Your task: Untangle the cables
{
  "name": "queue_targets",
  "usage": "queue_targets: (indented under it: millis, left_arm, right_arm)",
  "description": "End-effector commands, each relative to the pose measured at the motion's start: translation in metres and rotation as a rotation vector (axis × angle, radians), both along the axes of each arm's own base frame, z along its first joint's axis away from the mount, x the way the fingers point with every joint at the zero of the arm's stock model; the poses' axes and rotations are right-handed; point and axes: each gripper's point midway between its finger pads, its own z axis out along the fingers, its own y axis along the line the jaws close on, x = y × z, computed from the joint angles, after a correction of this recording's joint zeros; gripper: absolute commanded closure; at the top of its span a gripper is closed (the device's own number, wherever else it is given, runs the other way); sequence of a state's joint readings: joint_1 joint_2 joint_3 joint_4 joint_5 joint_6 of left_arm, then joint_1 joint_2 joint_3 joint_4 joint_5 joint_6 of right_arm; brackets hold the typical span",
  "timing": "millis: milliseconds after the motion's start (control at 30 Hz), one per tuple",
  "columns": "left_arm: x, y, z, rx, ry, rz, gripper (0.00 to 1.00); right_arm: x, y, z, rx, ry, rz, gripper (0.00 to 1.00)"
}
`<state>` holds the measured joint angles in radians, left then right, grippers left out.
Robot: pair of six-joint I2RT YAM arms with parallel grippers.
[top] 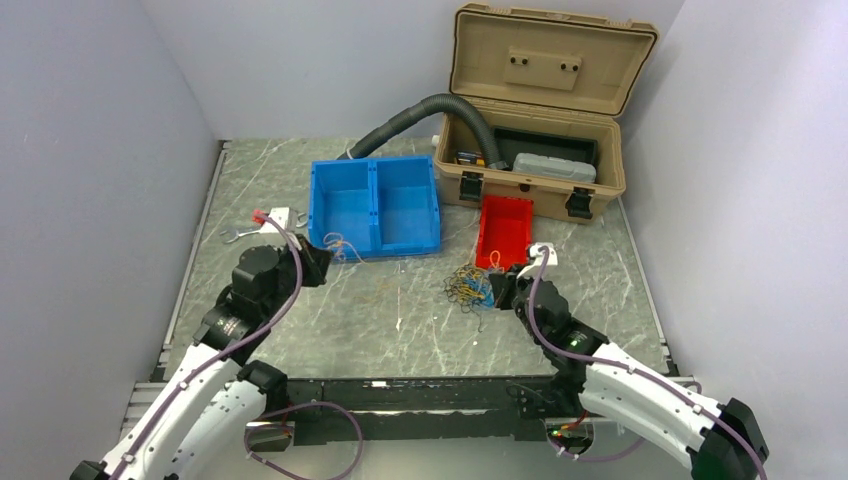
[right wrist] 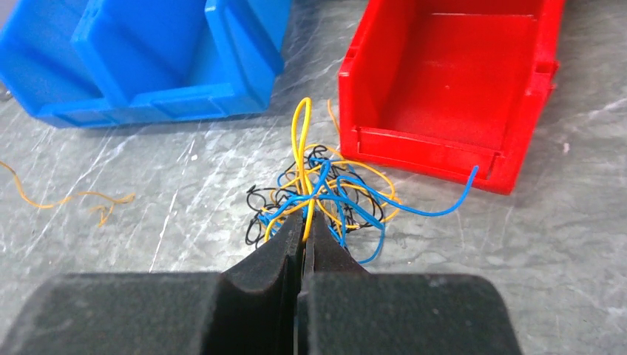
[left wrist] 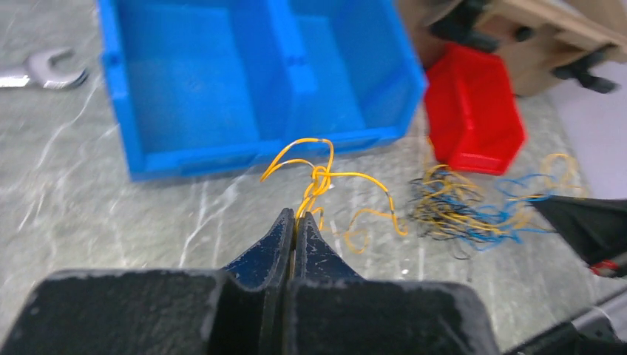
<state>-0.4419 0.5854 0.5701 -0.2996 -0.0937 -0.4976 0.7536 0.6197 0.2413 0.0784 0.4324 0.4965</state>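
- The grey marbled tabletop (top: 400,340) carries everything, walled in by pale panels on three sides.
- A tan case (top: 530,190) stands at the far right with its lid raised.
- A thick grey hose (top: 420,110) arches from the case down to the tabletop behind the blue bin.
- The blue bin (top: 380,250) sits just left of the case and has two compartments side by side.
- A red bin (top: 505,225) lies in front of the case, just right of the blue bin and smaller than it.
- The left tool (left wrist: 296,222) hangs near the blue bin's front left corner, its fingers pressed together on a yellow cable (left wrist: 318,177). This cable loops up from the fingertips in front of the bin's front wall.
- The right tool (right wrist: 304,222) is low over the tabletop in front of the red bin, its fingers pinching a yellow loop of the cables (right wrist: 325,192).
- The cables lie in a knotted heap of yellow, blue and black strands between the two tools, close to the red bin's near wall. One blue end reaches toward that wall. Whether the left tool's strand joins the heap I cannot tell.
- A silver wrench (top: 240,234) lies at the far left, apart from the bins.
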Motion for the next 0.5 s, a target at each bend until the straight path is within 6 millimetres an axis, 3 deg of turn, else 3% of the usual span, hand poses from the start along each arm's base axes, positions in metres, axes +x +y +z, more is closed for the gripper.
queue_targets:
  millis: [0,167,333,467]
  left_arm:
    - [-0.002,-0.033,0.069,-0.042,-0.163,-0.207,1.00]
    - [0.003,-0.043,0.112,-0.044,-0.197,-0.255,1.00]
    - [0.014,-0.039,0.155,-0.006,-0.273,-0.227,1.00]
    - [0.027,-0.032,0.173,0.024,-0.295,-0.168,1.00]
  right_arm:
    - [0.003,0.021,0.025,0.037,-0.072,0.095,1.00]
    - [0.004,0.024,0.023,0.031,-0.061,0.103,1.00]
    - [0.004,0.024,0.022,0.029,-0.058,0.101,1.00]
    - [0.005,0.023,0.021,0.029,-0.057,0.097,1.00]
